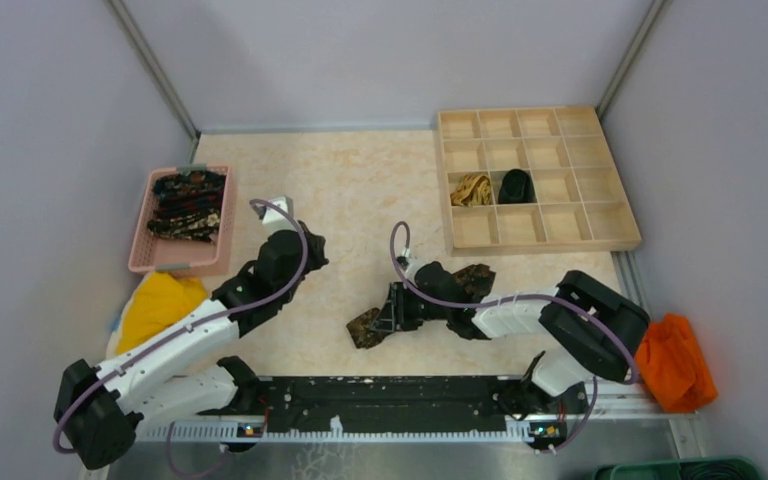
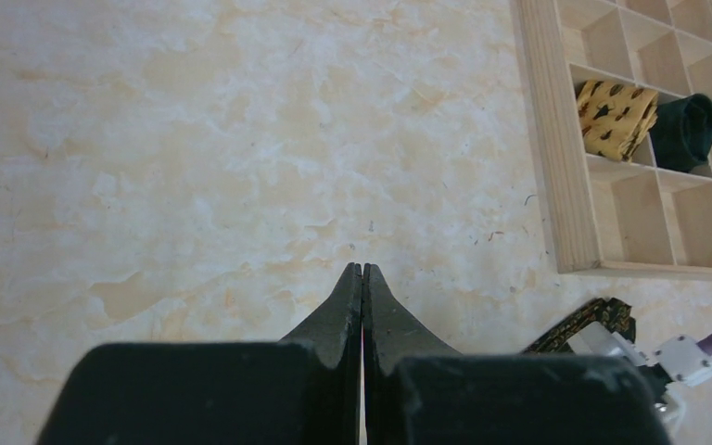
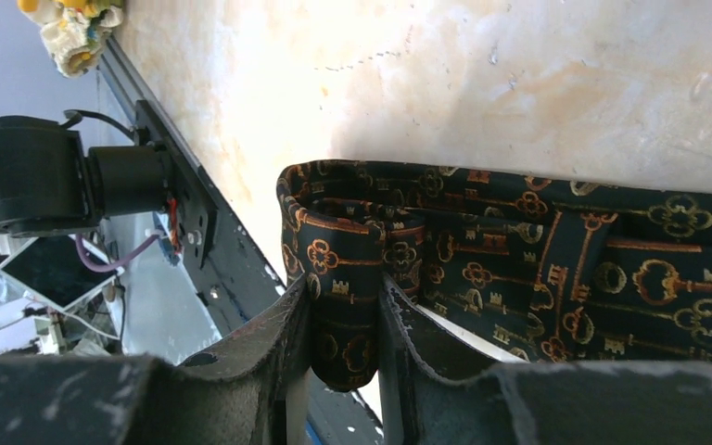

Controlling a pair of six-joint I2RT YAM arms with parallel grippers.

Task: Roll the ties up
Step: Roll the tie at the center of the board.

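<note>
A dark tie with a brown-gold key pattern (image 1: 370, 322) lies on the table in front of the arms. My right gripper (image 1: 392, 308) is shut on a folded end of this tie (image 3: 348, 306), pinched between both fingers. The rest of the tie (image 3: 556, 260) stretches to the right in the right wrist view. My left gripper (image 2: 362, 271) is shut and empty above bare table; in the top view it (image 1: 312, 255) sits left of the tie. A tan-gold rolled tie (image 1: 471, 188) and a dark green rolled tie (image 1: 516, 185) sit in the wooden compartment tray (image 1: 600, 240). Several dark patterned ties (image 1: 189, 204) lie in the pink basket (image 1: 145, 245).
A yellow cloth (image 1: 158, 305) lies at the left near my left arm. An orange cloth (image 1: 674, 360) lies at the right beyond the table edge. The black rail (image 1: 390, 400) runs along the near edge. The tray also shows in the left wrist view (image 2: 547, 139).
</note>
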